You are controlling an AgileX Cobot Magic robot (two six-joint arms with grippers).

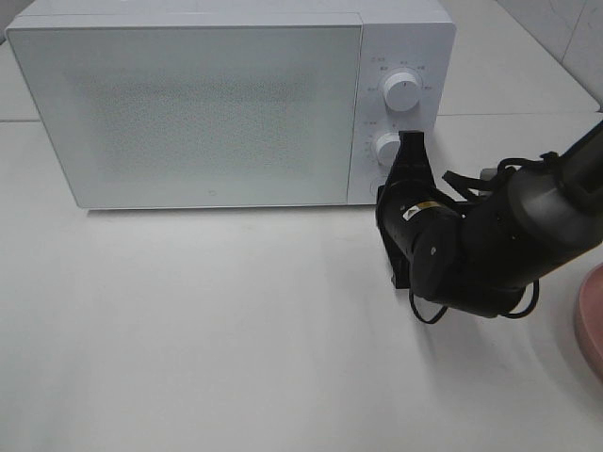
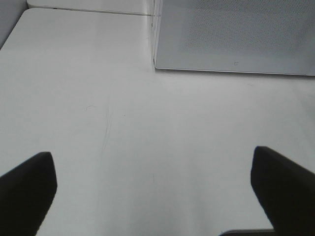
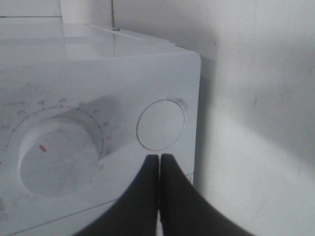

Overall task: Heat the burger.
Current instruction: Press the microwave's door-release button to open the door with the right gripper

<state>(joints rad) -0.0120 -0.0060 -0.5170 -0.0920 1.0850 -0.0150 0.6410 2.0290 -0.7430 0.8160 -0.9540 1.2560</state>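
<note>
The right gripper (image 3: 159, 158), clenched empty, points tip-first at the round button (image 3: 160, 124) just ahead on the microwave (image 1: 188, 113); the left gripper (image 2: 152, 162) hangs spread, farther off. The burger is not in view.

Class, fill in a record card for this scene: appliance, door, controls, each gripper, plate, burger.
Appliance: white box-shaped microwave oven on a white table
Door: shut
Controls: two round white dials; round white push button next to a dial
Right gripper: shut, tips close to the push button; contact unclear
Left gripper: open, holding nothing, over the table
Plate: flat reddish-pink plate, cut off at the picture's right edge
Burger: not visible in any view
</note>
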